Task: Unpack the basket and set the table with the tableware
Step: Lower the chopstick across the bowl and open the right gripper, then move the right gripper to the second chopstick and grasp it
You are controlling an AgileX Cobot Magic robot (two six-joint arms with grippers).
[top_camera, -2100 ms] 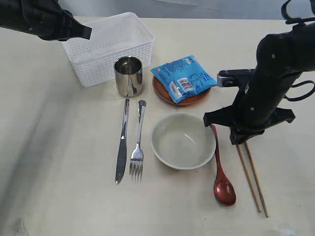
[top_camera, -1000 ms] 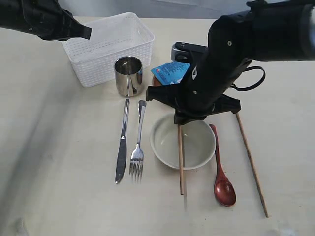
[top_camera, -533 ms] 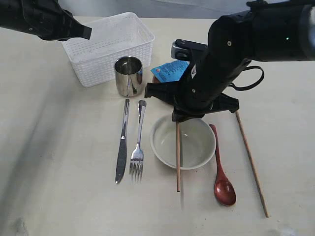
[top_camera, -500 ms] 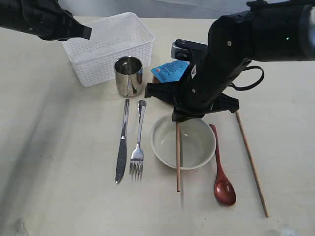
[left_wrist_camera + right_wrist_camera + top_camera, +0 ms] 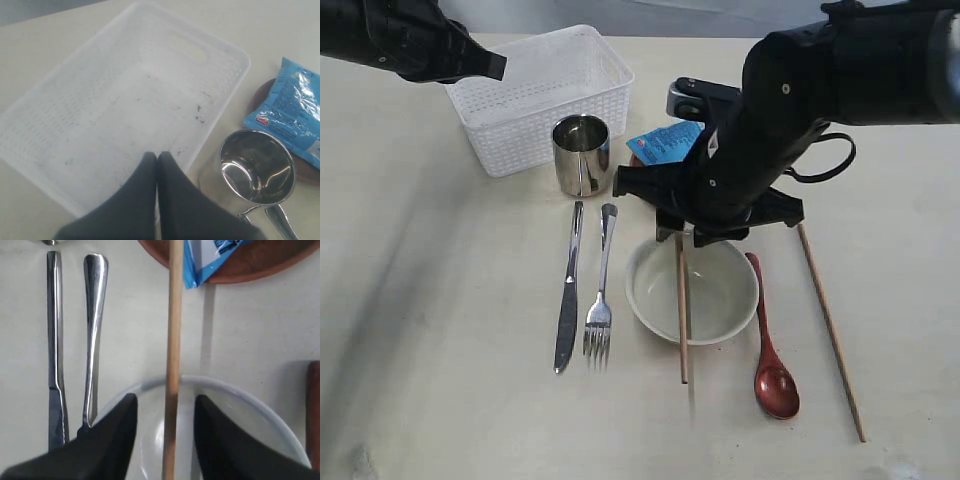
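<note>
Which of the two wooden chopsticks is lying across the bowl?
The chopstick beneath the right claw, resting across the bowl; the other chopstick lies flat on the table beyond the red spoon.

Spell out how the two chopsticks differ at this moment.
The first chopstick lies across the bowl; the second chopstick lies flat on the table, right of the spoon. The first sits between the open fingers of the right pincer; the second is clear of it. In the exterior view the first runs nearly straight, the second slants. Both are thin, plain wood.
</note>
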